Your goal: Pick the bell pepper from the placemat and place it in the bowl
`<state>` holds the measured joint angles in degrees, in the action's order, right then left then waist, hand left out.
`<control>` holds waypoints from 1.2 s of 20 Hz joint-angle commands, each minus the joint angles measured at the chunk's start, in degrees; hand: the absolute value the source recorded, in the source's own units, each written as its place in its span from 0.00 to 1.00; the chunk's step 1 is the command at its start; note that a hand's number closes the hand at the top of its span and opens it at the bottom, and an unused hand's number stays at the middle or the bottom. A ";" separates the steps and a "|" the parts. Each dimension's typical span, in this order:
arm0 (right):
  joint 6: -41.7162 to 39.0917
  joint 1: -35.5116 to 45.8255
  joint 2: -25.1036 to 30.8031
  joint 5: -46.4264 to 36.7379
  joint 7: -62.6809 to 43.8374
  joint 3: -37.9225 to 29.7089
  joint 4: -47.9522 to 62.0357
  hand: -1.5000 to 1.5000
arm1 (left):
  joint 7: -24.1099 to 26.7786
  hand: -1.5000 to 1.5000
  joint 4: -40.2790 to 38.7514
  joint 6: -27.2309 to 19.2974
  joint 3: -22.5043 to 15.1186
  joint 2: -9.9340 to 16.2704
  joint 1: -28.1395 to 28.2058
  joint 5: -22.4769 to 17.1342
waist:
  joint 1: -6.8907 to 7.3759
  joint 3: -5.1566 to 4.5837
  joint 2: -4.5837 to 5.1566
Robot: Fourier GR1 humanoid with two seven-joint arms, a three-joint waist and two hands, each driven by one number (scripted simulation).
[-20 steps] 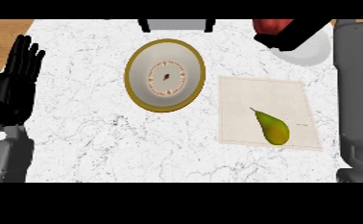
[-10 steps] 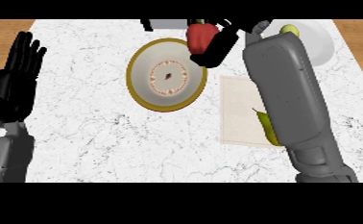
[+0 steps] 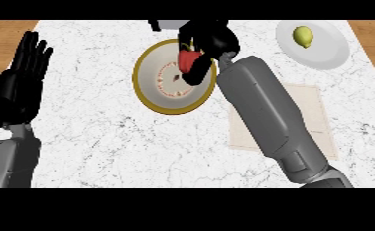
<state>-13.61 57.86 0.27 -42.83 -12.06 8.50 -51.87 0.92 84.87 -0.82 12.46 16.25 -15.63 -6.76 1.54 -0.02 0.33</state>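
My right hand (image 3: 207, 44) is curled round the red bell pepper (image 3: 190, 60), thumb and fingers wrapped over it so that only part of its red side shows, and it hangs over the far right part of the bowl (image 3: 162, 93). The bowl is cream inside with a yellow rim, and the pepper sits over the bowl's inner upper part, a little right of centre (whether it touches the bowl I cannot tell). My right forearm (image 3: 270, 116) runs down and away to the right of the bowl, crossing the pale placemat (image 3: 321, 121) that lies just right of it. Further right of the bowl and towards the counter's far edge stands a white plate (image 3: 326, 51) with a yellow-green fruit (image 3: 303, 35) on it. My left hand (image 3: 23, 76) rests well left of the bowl, fingers straight and up, holding nothing, on the white marbled counter (image 3: 110, 141)
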 commanded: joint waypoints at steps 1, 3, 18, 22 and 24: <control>7.65 0.43 -0.26 4.12 -3.95 2.37 7.25 1.00 | 2.30 0.50 -1.33 1.85 0.26 0.36 0.46 -0.50 | 0.38 -0.01 0.07; 10.55 1.03 -0.26 6.04 -0.29 1.36 13.76 0.00 | -0.12 0.50 0.98 -0.55 -1.47 -1.67 0.57 0.69 | 1.00 0.03 0.26; 31.69 0.97 0.49 25.78 19.78 -8.49 19.95 0.00 | -3.22 0.50 2.07 -0.12 -0.45 -0.41 -1.04 -0.49 | 0.44 0.08 0.16; 32.64 3.07 4.21 29.19 18.59 -14.15 22.17 0.00 | -0.55 0.50 3.33 2.06 0.81 0.82 3.21 -1.20 | 0.49 0.05 0.07; 25.91 3.32 9.65 32.49 20.83 -17.13 22.15 0.00 | -0.99 0.50 -0.60 0.40 0.87 0.34 -1.41 -0.52 | -0.45 0.06 0.18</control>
<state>15.09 60.07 4.99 -13.83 7.06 -3.94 -31.15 0.29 84.71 -0.18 12.97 16.70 -16.63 -7.02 1.61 0.03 0.58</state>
